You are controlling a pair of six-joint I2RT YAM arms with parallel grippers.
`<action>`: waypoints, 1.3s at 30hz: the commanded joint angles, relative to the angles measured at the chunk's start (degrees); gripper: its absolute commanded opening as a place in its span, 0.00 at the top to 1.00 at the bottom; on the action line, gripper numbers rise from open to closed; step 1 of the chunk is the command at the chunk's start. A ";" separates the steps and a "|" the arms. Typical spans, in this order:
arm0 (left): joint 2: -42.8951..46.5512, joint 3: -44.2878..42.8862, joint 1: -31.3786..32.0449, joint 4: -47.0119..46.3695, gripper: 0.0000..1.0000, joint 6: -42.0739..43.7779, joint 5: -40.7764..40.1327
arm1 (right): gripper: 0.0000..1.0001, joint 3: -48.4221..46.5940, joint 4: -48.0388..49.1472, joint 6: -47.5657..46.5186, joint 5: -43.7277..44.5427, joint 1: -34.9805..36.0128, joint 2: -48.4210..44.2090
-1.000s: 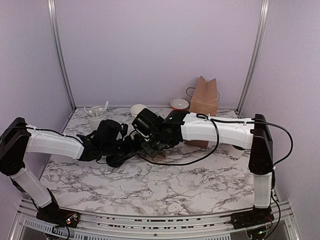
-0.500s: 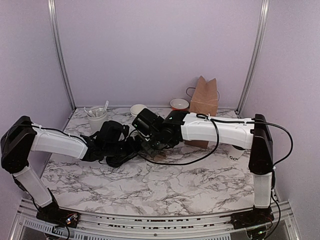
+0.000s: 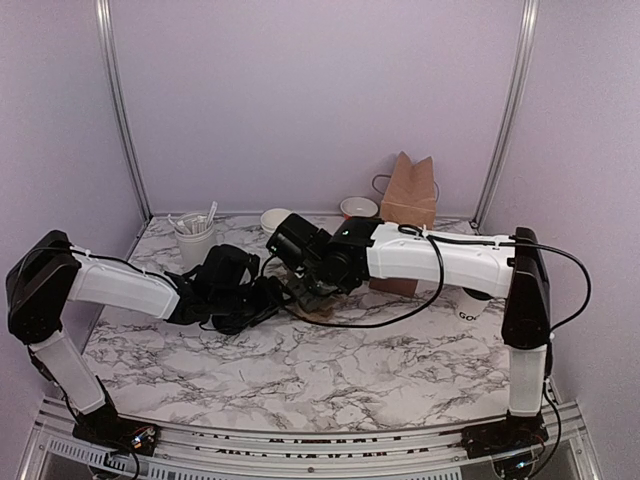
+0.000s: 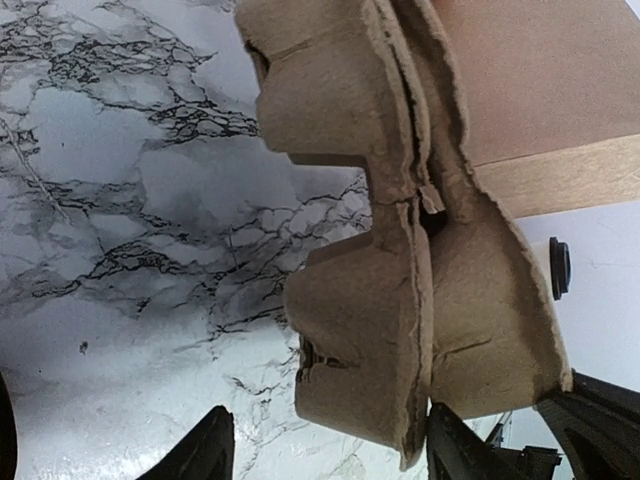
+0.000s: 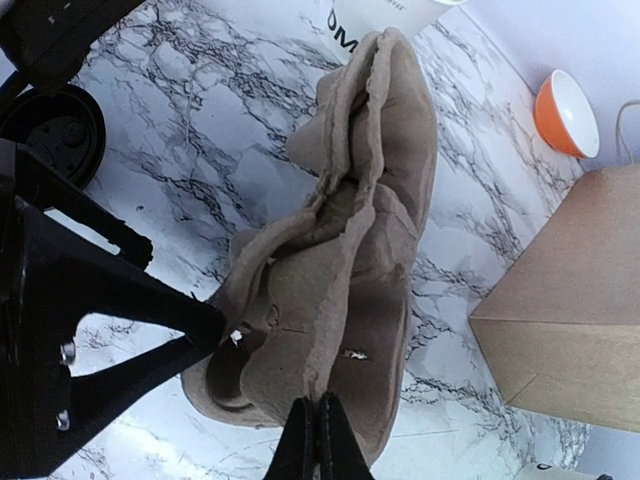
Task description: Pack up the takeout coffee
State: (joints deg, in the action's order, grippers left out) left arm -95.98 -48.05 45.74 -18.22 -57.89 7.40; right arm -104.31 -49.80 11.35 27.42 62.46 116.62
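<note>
The takeout coffee (image 3: 470, 306), a white cup with dark lettering, stands at the right behind my right forearm, which hides its top. A brown pulp cup carrier (image 5: 340, 250) hangs tilted above the marble; it also shows in the left wrist view (image 4: 400, 230) and the top view (image 3: 318, 306). My right gripper (image 5: 318, 432) is shut on the carrier's middle ridge. My left gripper (image 4: 325, 452) is open, with one finger on each side of the carrier's lower cell. In the top view both grippers meet at the carrier, the left (image 3: 283, 296) and the right (image 3: 310, 288).
A brown paper bag (image 3: 408, 200) stands at the back right, with an orange bowl (image 3: 358, 207) beside it. A lidless white cup (image 3: 275, 219) and a white utensil holder (image 3: 195, 238) stand at the back left. A round black object (image 5: 55, 130) lies by the left gripper.
My left arm has moved only slightly, partly closing its open gripper at the carrier. My right gripper has kept hold of the carrier and shifted only slightly.
</note>
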 commanded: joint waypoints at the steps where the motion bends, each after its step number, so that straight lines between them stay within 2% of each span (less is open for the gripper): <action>1: -1.53 -0.10 0.14 -1.12 0.37 -0.09 -1.29 | 1.00 -1.60 -0.77 0.45 2.40 0.39 -3.30; 12: -2.28 -1.41 0.14 -1.18 0.45 -0.34 -0.72 | 1.00 1.27 -0.01 1.22 0.91 0.83 -4.56; 23: 0.93 -2.22 0.57 -3.84 0.47 0.34 1.41 | 1.00 4.42 1.22 3.01 0.13 2.76 -4.13; 28: 2.93 -1.47 0.59 -4.02 0.47 -0.05 -1.02 | 1.00 5.64 1.09 4.46 0.93 2.76 -4.77; 39: -2.19 -4.01 -1.35 -3.88 0.49 -2.29 -2.80 | 1.00 6.38 1.46 4.81 0.32 3.49 -6.18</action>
State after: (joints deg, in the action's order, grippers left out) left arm -95.77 -49.15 45.47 -21.17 -59.83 5.39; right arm -97.76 -49.58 15.11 27.40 64.88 113.27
